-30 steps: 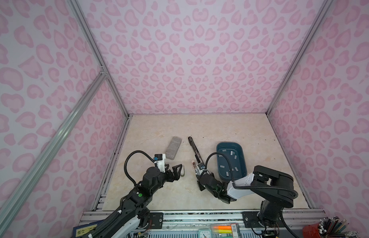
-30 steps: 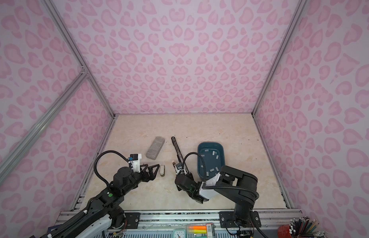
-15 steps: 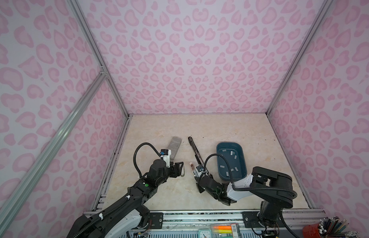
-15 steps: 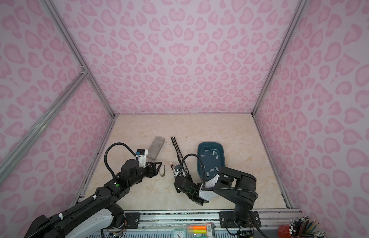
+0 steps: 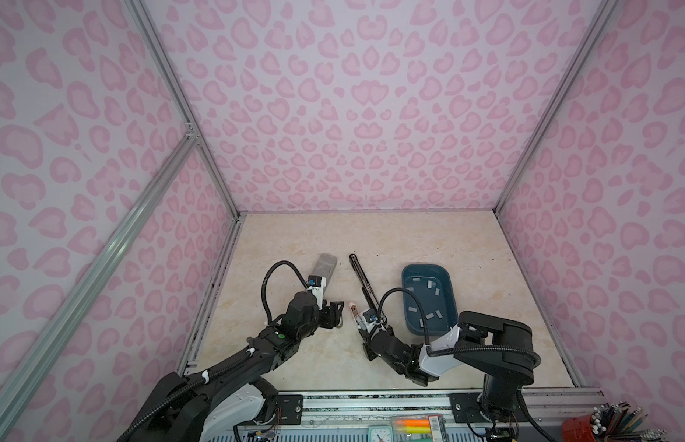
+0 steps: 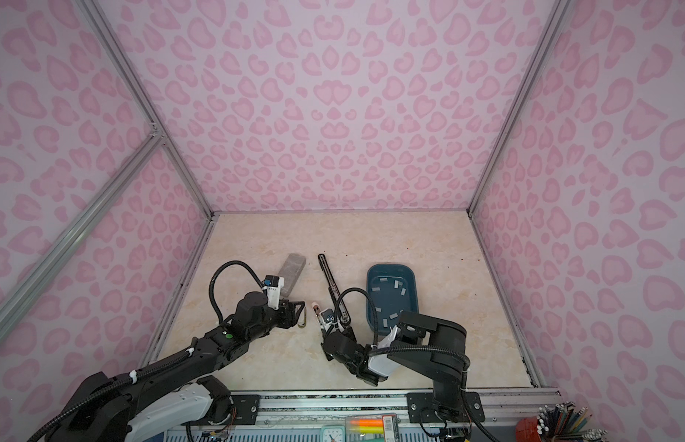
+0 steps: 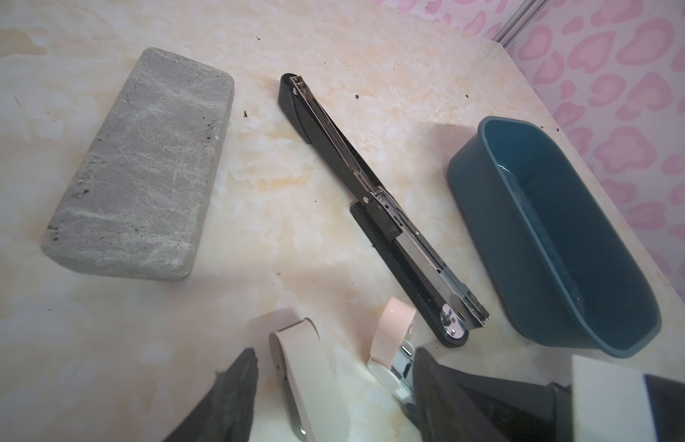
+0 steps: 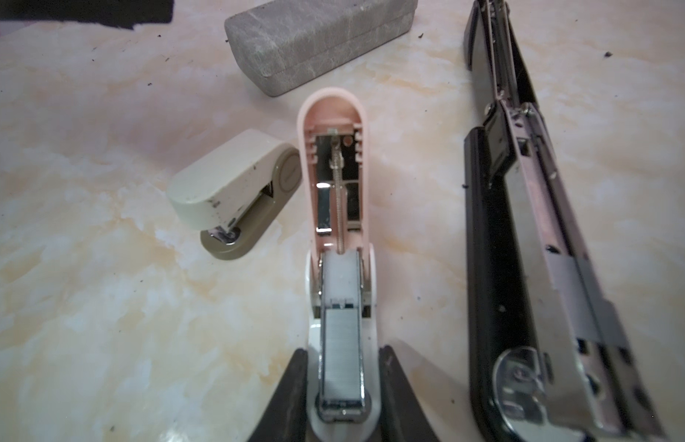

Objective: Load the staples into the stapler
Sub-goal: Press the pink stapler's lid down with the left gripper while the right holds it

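Note:
A long black stapler (image 5: pixel 362 279) (image 6: pixel 331 279) (image 7: pixel 371 199) (image 8: pixel 524 229) lies folded open flat mid-table. Several grey staples (image 5: pixel 431 284) (image 6: pixel 397 284) lie loose in the blue tray (image 5: pixel 425 266) (image 6: pixel 390 265) (image 7: pixel 486 191). My right gripper (image 5: pixel 366 335) (image 6: pixel 327 333) (image 8: pixel 343 352) is shut on the white base of a pink stapler (image 5: pixel 354 310) (image 6: pixel 317 309) (image 7: pixel 390 329) (image 8: pixel 333 126), whose lid is swung open. A strip of staples (image 8: pixel 341 359) sits in its magazine. My left gripper (image 5: pixel 335 315) (image 6: pixel 300 310) (image 7: pixel 333 352) hangs part open above a small beige stapler (image 6: pixel 303 321) (image 7: pixel 306 382) (image 8: pixel 234 180).
A grey speckled block (image 5: pixel 325 268) (image 6: pixel 293 268) (image 7: pixel 142 164) (image 8: pixel 318 34) lies at the back left of the staplers. Pink patterned walls enclose the table on three sides. A metal rail runs along the front edge.
My left arm has reached forward over the beige stapler and its jaws have narrowed in the air above it. The right gripper has stayed on the pink stapler.

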Tool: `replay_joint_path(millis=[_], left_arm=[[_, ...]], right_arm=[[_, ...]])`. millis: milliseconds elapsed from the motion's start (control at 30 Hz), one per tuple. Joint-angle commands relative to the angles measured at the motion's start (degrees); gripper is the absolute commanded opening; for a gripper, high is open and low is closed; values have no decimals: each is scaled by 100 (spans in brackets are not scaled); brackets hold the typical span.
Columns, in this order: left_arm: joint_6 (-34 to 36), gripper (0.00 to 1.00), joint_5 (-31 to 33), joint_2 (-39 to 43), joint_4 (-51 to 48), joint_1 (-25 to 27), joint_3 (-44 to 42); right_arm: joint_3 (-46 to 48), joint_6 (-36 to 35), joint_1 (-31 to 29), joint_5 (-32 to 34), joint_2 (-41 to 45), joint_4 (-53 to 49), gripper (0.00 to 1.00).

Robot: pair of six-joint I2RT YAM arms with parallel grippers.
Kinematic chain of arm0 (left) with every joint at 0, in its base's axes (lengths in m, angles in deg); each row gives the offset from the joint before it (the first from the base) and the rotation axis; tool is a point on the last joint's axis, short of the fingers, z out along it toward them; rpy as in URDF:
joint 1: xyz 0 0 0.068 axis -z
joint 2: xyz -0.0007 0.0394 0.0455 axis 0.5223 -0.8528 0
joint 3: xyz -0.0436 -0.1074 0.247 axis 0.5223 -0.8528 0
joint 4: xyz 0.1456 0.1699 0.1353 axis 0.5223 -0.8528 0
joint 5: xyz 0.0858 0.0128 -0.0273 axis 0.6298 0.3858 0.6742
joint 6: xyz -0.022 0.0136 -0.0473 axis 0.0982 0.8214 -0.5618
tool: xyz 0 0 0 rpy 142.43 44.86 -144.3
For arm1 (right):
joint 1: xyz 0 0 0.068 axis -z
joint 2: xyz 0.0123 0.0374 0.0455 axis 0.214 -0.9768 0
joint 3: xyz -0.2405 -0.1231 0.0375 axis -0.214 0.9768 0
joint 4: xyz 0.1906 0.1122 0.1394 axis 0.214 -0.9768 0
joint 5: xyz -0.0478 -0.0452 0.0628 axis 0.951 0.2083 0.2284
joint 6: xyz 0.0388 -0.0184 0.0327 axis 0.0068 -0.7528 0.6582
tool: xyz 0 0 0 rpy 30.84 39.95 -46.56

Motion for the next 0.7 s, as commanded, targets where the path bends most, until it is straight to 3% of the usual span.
replay_joint_path(millis=[0,233,433,667], left_arm=[[132,64,105,-218,317,58,143],[82,59,817,-1111,335,66,539],[215,52,488,-1961,411,79,1018],[520,51,311,-2030,562,389,1030]], right_arm=[[34,-20,-38,-332,-101,-148,23],[51,-31,-53,-332,-128,-86,23],[61,-20,-55,-332,-130,-71,23],[52,6,-38,-329,-160,-58,23]])
